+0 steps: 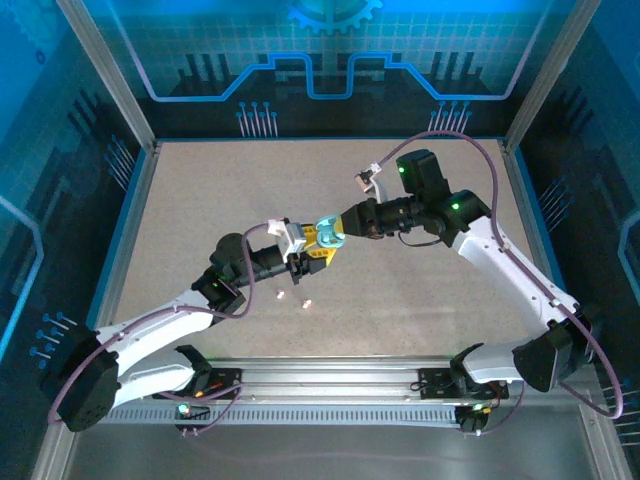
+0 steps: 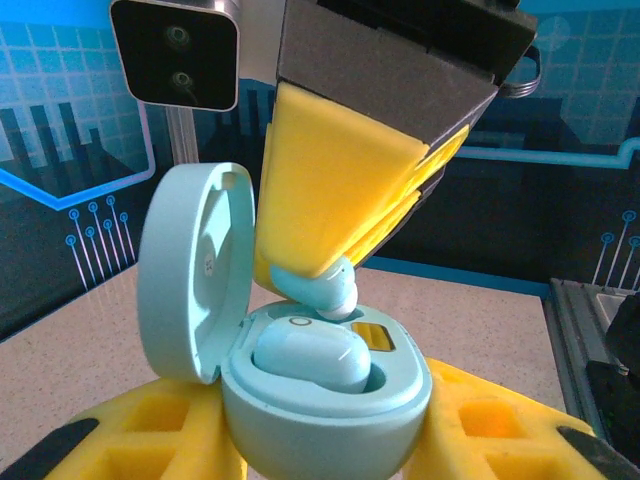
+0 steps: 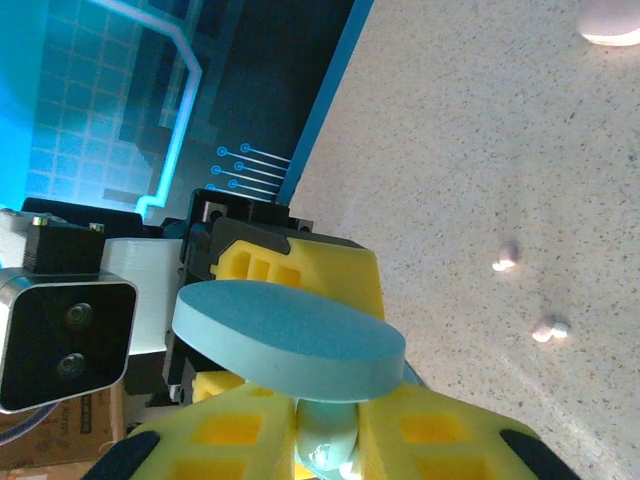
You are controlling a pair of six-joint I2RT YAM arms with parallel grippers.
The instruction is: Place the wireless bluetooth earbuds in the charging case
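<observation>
In the left wrist view the teal charging case (image 2: 320, 410) stands open, its round lid (image 2: 190, 270) tipped up to the left. My left gripper (image 2: 320, 445) is shut on the case body, a yellow finger (image 2: 130, 430) on each side. One teal earbud (image 2: 310, 355) lies seated in the case. A second teal earbud (image 2: 322, 288) hangs just above the empty pocket beside it, touching the rim. My right gripper (image 2: 310, 268) is shut on that earbud (image 3: 330, 440). From above, both grippers (image 1: 312, 245) (image 1: 343, 232) meet over the table's middle at the case (image 1: 327, 235).
Two tiny pale earbuds (image 1: 281, 295) (image 1: 306, 303) lie loose on the speckled table just in front of the left arm, also seen from the right wrist (image 3: 505, 257) (image 3: 548, 328). A pale pink rounded object (image 3: 610, 20) sits at that view's top right edge.
</observation>
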